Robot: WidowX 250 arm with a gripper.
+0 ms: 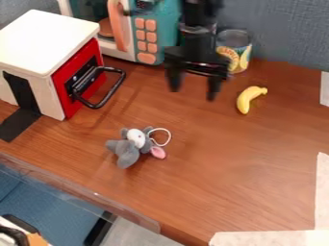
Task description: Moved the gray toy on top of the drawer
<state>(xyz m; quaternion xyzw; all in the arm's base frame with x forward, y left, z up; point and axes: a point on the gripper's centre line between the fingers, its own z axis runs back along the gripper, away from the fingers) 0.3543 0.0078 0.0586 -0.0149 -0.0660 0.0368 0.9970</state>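
The drawer (45,41) stands in the frame's upper left. Left of centre, the gray toy (128,154) lies on the desk (241,178), down and left of the gripper (193,93), which hangs upper centre, its 2 fingers parted around nothing. Reaching the toy likely calls for a down-left approach.

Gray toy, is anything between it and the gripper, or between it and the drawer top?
Nothing visible between gripper and toy. Toward the drawer top, the black handle juts from the red front and could be in the way.
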